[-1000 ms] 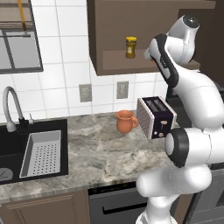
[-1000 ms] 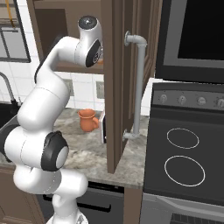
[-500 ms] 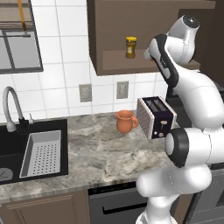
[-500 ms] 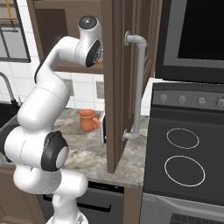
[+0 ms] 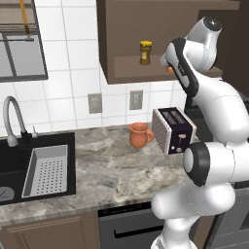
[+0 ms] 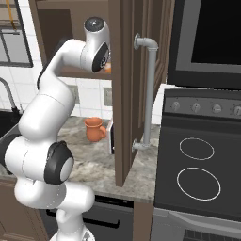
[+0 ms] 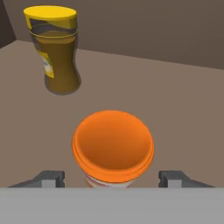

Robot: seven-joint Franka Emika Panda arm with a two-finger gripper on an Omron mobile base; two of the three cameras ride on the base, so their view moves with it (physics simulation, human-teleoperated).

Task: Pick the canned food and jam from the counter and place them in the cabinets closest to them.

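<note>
— Where the two dark fingertips (image 7: 50, 178) rise at the bottom of the hand view, how do they stand?

— Apart, one on each side of the jam (image 7: 113, 146), with a strip of bare shelf showing between each tip and the jar. The gripper (image 7: 113, 179) is open and grips nothing; the jar stands on its own on the brown shelf of the cabinets (image 7: 183, 100).

— And the jar itself?

— Orange, seen from above, with a pale band just visible low on its side. It sits upright, right between the fingers and just ahead of them.

— What lies farther out from the tips?

— Beyond the jam and off to the left in that view stands a taller amber jar (image 7: 56, 49) with a yellow lid, well clear of the orange one, close to the back wall of the cupboard.

— From the base cameras?

— The arm reaches up into the open wall cupboard (image 5: 131, 53); a bit of orange (image 5: 168, 69) shows at the hand on the shelf, with the amber jar (image 5: 145, 52) to its left. Below the hand, on the counter (image 5: 107, 170), a toaster (image 5: 173, 130) stands beside a terracotta jug (image 5: 140, 134). Farther left lies the sink (image 5: 34, 168) with its tap (image 5: 10, 116). In the right base view the open cupboard door (image 6: 124, 89) hides most of the hand, and a stove (image 6: 200, 164) sits to the right.
</note>
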